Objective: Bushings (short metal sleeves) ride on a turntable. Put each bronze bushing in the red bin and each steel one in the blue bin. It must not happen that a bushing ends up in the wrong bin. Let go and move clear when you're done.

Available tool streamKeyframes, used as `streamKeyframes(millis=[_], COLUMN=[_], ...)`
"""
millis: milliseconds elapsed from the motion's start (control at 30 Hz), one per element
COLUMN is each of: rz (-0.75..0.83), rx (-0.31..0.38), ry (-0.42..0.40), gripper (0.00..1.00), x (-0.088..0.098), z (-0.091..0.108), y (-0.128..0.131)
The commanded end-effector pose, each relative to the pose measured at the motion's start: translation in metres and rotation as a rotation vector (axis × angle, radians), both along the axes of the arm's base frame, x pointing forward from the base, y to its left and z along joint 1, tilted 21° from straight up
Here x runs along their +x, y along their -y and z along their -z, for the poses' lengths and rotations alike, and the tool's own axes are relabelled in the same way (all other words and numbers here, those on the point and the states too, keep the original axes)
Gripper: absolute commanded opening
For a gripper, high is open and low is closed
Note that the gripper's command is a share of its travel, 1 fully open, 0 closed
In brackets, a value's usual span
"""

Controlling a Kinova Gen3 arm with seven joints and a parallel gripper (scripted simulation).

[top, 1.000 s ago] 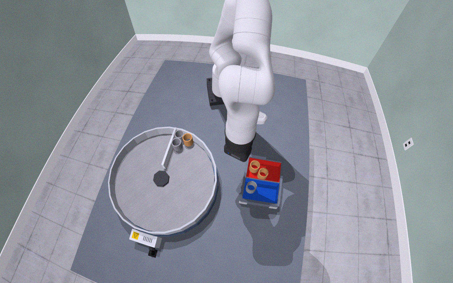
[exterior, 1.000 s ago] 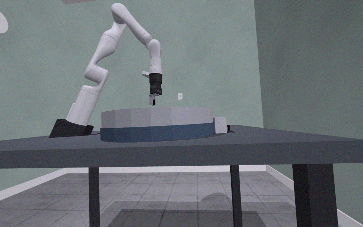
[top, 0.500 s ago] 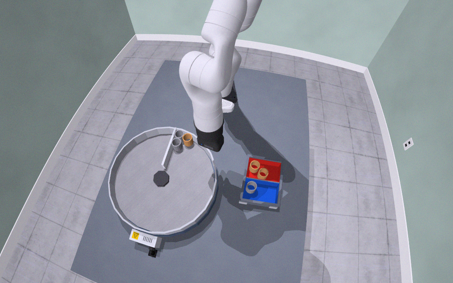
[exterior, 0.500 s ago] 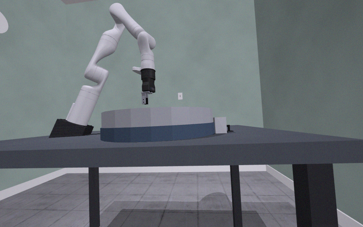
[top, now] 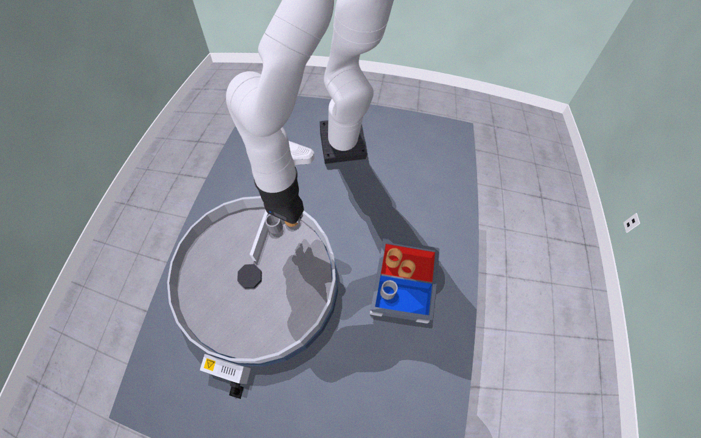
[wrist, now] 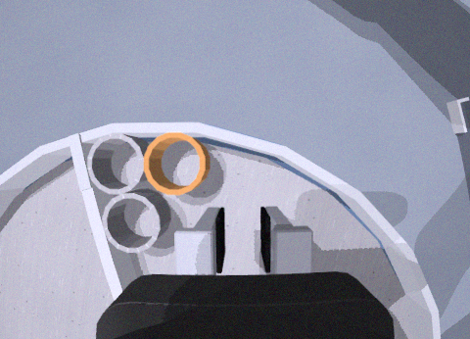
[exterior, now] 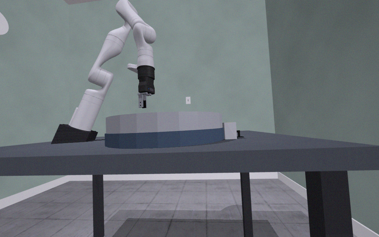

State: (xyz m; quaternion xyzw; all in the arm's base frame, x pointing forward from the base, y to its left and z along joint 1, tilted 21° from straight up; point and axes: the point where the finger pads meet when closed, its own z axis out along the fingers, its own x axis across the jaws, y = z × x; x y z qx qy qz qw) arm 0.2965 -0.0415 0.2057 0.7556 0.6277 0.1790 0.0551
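The turntable point(top: 252, 283) carries one bronze bushing point(wrist: 176, 163) and two steel bushings point(wrist: 116, 163) point(wrist: 132, 221), clustered beside a white divider vane point(top: 259, 239) near the far rim. My gripper point(wrist: 243, 229) hovers above the turntable just beside this cluster, with the bronze bushing ahead and to the left of the fingertips. The fingers stand partly apart with nothing between them. In the top view the gripper point(top: 288, 220) covers most of the cluster, and one steel bushing point(top: 274, 225) shows. The red bin point(top: 410, 261) holds two bronze bushings. The blue bin point(top: 404, 297) holds one steel bushing point(top: 388, 285).
The turntable has a raised rim and a dark hub point(top: 249, 276) at its centre. The two bins sit joined to the right of the turntable. The arm's base point(top: 343, 148) stands at the back. A small control box point(top: 225, 371) sits at the turntable's front edge.
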Motion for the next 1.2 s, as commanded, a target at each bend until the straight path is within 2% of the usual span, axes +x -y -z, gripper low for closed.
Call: streamKeyframes(millis=[0, 100, 500, 667, 1167], rz=[0.013, 0.017, 0.017, 0.017, 0.017], rx=[0.012, 0.013, 0.013, 0.012, 0.012], ry=[-0.008, -0.009, -0.009, -0.008, -0.008], gripper=[0.45, 0.45, 0.45, 0.45, 0.45], x=[0.000, 0.000, 0.000, 0.005, 0.012], z=[0.007, 0.015, 0.015, 0.028, 0.047], y=[0.022, 0.056, 0.056, 0.055, 0.052])
